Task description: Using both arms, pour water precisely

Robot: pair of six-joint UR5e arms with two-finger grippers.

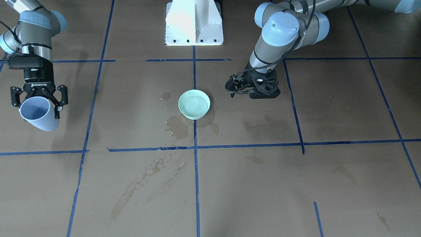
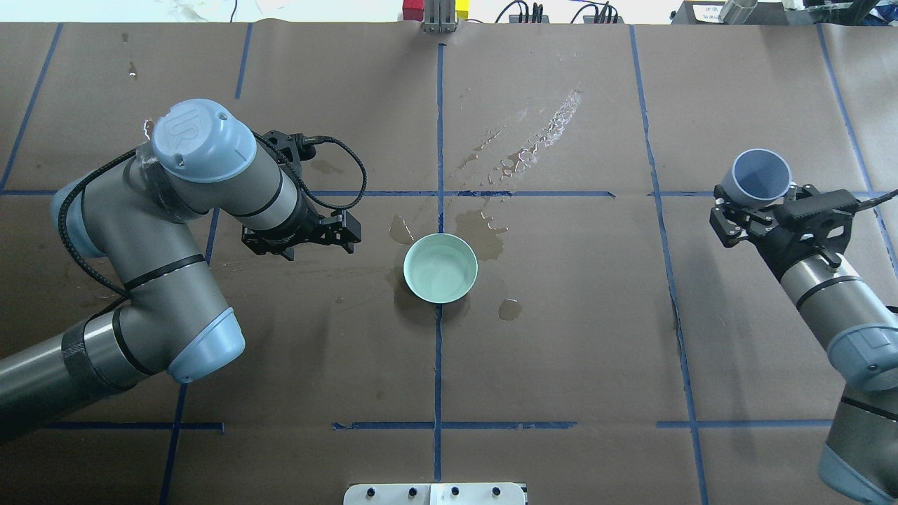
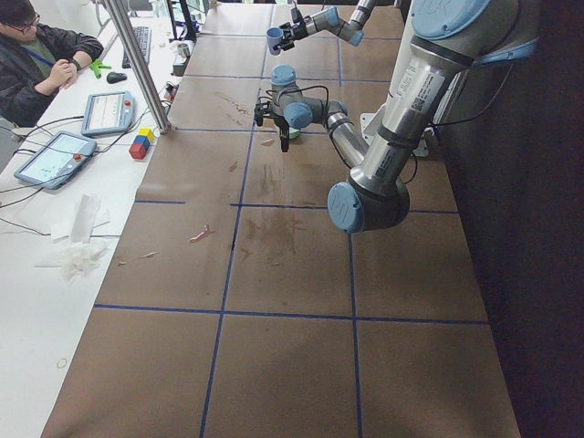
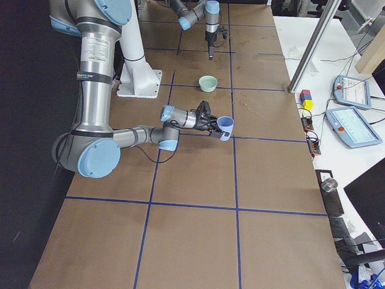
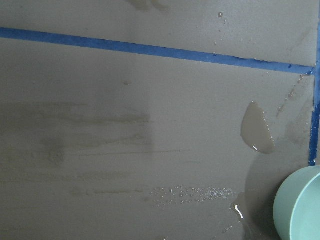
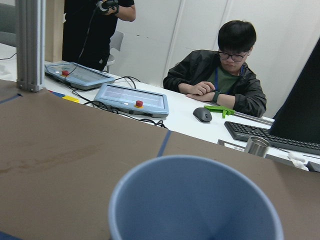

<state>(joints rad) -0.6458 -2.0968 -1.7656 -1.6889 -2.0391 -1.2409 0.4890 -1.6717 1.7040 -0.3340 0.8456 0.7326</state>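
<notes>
Mint bowl (image 2: 412, 261) ringed by water puddles (image 2: 484, 228).

Reads "ROBOTIQ" in white capitals on the black body of the right gripper (image 1: 36, 107), just above the fingers (image 1: 61, 96) that clasp the blue cup (image 1: 39, 117) toward the right end of the counter (image 1: 263, 184). Shows a raised "UR" monogram on the pale blue joint cap (image 2: 193, 133) of the left arm (image 2: 168, 280), left of the counter's middle. Carries a line of dark print down the upright silver tube (image 3: 422, 87) of the near arm in each side view, too small to read.
</notes>
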